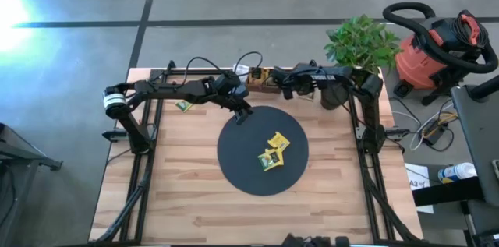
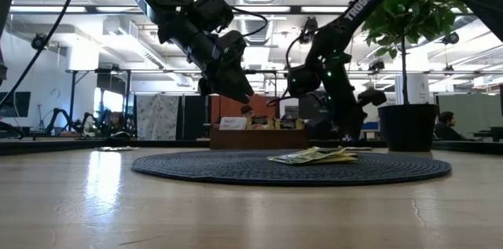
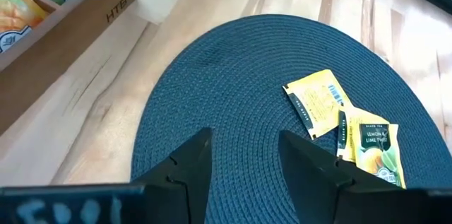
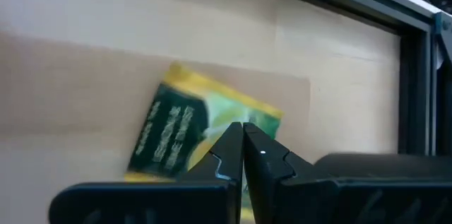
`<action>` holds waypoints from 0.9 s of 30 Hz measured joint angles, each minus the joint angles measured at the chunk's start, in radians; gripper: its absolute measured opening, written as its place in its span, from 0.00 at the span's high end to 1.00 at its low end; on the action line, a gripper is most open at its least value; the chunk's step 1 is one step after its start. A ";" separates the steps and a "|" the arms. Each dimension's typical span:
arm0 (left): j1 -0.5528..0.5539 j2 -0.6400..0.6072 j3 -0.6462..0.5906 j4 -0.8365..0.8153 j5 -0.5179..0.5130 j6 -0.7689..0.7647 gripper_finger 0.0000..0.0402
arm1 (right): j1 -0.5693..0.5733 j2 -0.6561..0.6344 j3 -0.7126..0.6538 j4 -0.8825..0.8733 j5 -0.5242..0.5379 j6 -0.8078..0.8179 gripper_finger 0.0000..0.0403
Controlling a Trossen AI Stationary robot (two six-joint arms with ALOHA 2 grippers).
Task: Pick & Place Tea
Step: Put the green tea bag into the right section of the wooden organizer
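Note:
Yellow and green tea packets point(image 1: 274, 151) lie flat in a small heap on the black woven disc point(image 1: 242, 161); the left wrist view shows a yellow one point(image 3: 318, 100) and a lemon-lime one point(image 3: 371, 146). My left gripper point(image 1: 243, 114) hangs open over the disc's far-left part point(image 3: 226, 75), empty, its fingers apart point(image 3: 244, 139). My right gripper point(image 1: 274, 82) is at the brown wooden tray point(image 1: 260, 82) by the far edge, shut and empty above a green-and-yellow tea packet point(image 4: 183, 136). One more packet point(image 1: 184, 106) lies on the table left of the disc. My right gripper has its two fingertips shut above the green-and-yellow tea packet. The packet lies beneath the fingers on a pale wooden surface.
The tray point(image 2: 255, 135) stands beyond the disc point(image 2: 196, 166) at the far edge. A potted plant point(image 1: 360, 44) sits at the far-right corner, a red shop vacuum point(image 1: 437, 48) beyond the table. Metal frame rails run along both table sides. Bare wood lies near the disc.

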 joint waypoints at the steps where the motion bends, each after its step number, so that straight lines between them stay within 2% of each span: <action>1: 0.000 0.000 0.000 0.000 -0.001 0.000 0.61 | -0.009 0.000 -0.001 0.001 -0.001 -0.008 0.98; 7: 0.000 0.000 0.000 0.000 -0.004 0.000 0.61 | -0.036 -0.003 -0.009 0.032 -0.088 -0.085 0.98; 17: 0.000 0.000 0.000 0.000 -0.028 0.001 0.61 | 0.003 -0.003 -0.013 0.050 -0.142 -0.127 0.98; 27: 0.000 0.000 0.000 0.000 -0.029 -0.001 0.61 | 0.043 -0.008 -0.007 -0.013 -0.093 -0.046 0.98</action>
